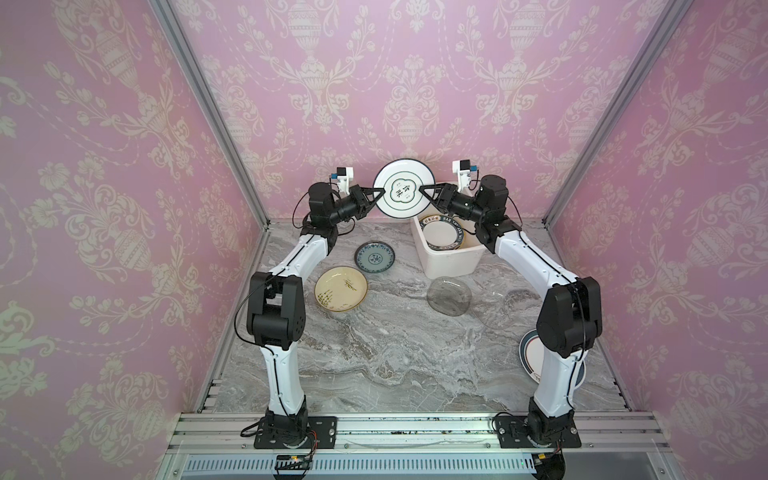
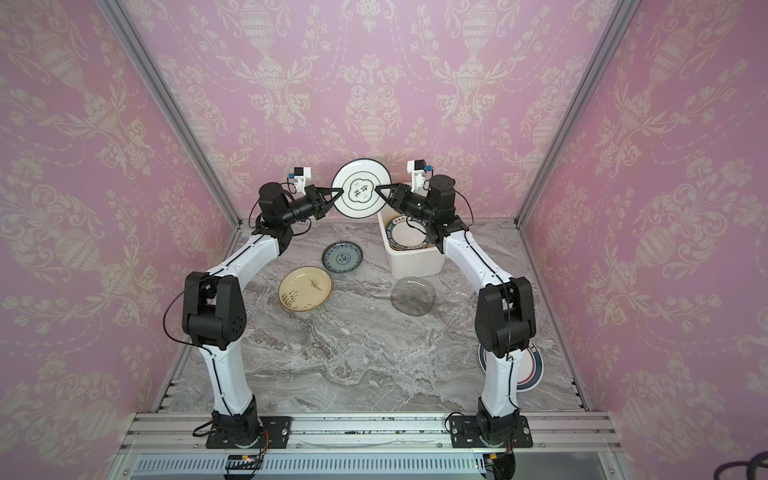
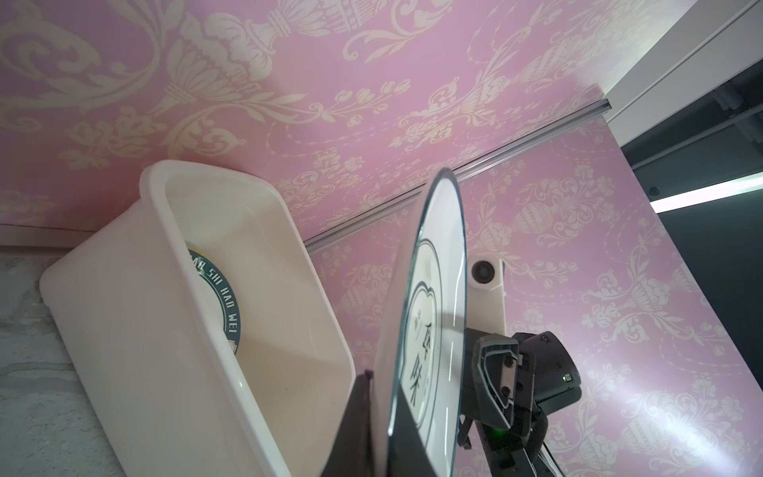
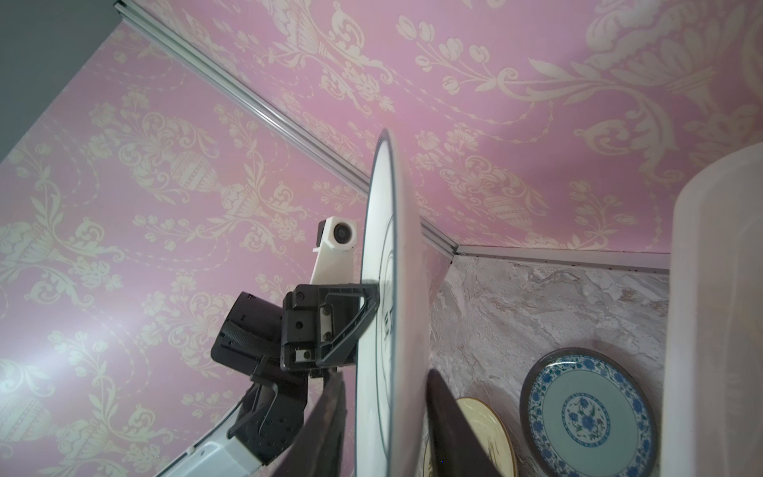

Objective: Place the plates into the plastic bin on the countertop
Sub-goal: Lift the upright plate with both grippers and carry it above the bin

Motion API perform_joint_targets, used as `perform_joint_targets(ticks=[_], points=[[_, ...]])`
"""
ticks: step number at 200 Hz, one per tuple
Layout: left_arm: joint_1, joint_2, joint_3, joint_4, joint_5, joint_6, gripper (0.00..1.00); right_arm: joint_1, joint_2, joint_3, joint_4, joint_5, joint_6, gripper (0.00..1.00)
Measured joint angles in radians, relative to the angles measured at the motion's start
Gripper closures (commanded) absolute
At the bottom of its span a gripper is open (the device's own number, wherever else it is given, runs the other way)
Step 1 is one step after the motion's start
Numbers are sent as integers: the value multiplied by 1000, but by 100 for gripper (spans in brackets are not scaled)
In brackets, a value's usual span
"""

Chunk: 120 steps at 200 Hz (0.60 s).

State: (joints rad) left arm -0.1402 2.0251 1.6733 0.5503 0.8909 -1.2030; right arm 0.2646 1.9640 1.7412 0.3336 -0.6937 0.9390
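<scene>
Pinching glossy round plate [image 1: 402, 208], left tool [image 1: 379, 191]; right tool [image 1: 423, 189] straddling.

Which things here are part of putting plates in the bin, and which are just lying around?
Job: raised white plate, plastic bin, lettered-rim plate inside it, blue-patterned plate, cream plate, clear glass plates, partly hidden ringed plate, countertop.
Bystanders: wallpaper, aluminium frame.

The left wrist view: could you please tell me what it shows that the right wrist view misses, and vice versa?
Only the left wrist view shows the lettered-rim plate inside the plastic bin. Only the right wrist view shows the blue-patterned plate and the cream plate on the countertop. Both show the white dark-rimmed plate held on edge, and the bin.
</scene>
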Motion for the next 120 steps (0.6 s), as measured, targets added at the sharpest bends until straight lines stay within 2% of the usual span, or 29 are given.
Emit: perform_joint_targets(ticks=[36,67,86,120], points=[[-10,28,32,25,-2,34,96,-1,21,2,-34,47,21,100],[-14,38,37,26,-9,44,94,0,23,3,-34,60,14,100],[-16,39,37,26,-16,53,85,0,22,3,-37,68,8,100],[-25,10,-5,31,-47,76,58,0,14,3,-71,92,3,100]])
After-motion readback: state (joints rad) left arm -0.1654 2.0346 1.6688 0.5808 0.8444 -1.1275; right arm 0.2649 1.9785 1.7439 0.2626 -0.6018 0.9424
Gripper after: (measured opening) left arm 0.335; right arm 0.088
